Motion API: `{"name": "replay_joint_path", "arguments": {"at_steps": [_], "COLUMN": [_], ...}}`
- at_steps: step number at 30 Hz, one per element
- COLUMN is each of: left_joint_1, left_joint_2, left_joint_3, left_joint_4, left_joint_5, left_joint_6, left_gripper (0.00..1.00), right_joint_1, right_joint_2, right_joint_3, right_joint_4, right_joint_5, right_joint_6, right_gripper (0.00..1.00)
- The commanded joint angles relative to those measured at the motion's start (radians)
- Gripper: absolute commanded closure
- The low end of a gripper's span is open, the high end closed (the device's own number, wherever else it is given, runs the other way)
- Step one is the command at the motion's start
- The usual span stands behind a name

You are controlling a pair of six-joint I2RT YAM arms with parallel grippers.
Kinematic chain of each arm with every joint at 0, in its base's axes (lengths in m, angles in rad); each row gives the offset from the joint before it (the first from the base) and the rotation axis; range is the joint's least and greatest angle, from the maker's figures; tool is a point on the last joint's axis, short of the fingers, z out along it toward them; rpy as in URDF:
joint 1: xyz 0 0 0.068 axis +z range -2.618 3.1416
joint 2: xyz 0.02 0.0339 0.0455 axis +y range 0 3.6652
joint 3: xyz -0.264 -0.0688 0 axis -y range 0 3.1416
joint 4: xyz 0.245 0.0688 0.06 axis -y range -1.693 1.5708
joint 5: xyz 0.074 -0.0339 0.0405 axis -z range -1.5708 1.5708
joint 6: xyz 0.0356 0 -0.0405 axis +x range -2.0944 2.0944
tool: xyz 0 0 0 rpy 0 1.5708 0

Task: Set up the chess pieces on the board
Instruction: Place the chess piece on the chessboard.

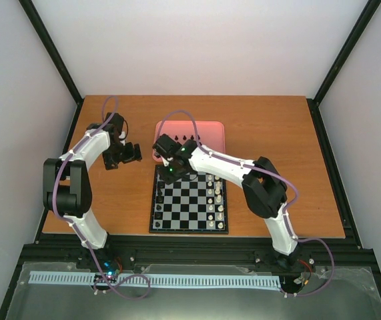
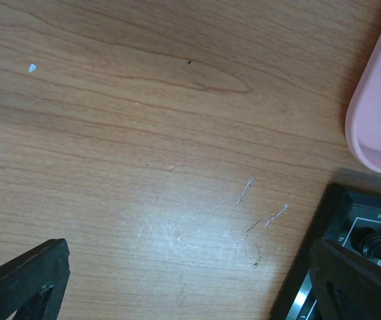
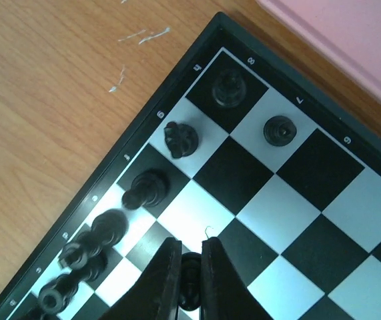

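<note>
The right gripper [image 3: 190, 263] is clamped on a small black piece [image 3: 190, 285], low over the board [image 1: 189, 208] near its left side. More black chess pieces [image 3: 180, 139] stand along that edge, and a few sit on the pink tray [image 1: 210, 130] beyond. The left gripper [image 1: 125, 155] hangs over bare table [image 2: 143, 133], jaws spread wide and holding nothing.

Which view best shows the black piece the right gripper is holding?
Right wrist: the black piece sits pinched in the right gripper over the board. Top external hides it under that gripper; left wrist misses it.
</note>
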Motion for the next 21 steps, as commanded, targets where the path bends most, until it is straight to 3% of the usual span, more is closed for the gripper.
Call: {"name": "replay_joint_path", "arguments": {"at_steps": [1,21], "left_joint_1": [0.005,0.006], "left_joint_2": [-0.004,0.023], "left_joint_3": [0.027,0.031], "left_joint_4": [0.002,0.003], "left_joint_5": [-0.011,-0.015], "left_joint_6": [0.021,0.03], "left_gripper": [0.0,0.0], "right_joint_1": [-0.007,-0.042], "right_joint_2": [0.044,0.186], "right_joint_3": [0.056,0.194], "right_joint_4": [0.008,-0.06], "right_joint_5": [0.003,0.024], "right_joint_6": [-0.004,-0.038], "right_gripper": [0.97,0.97]}}
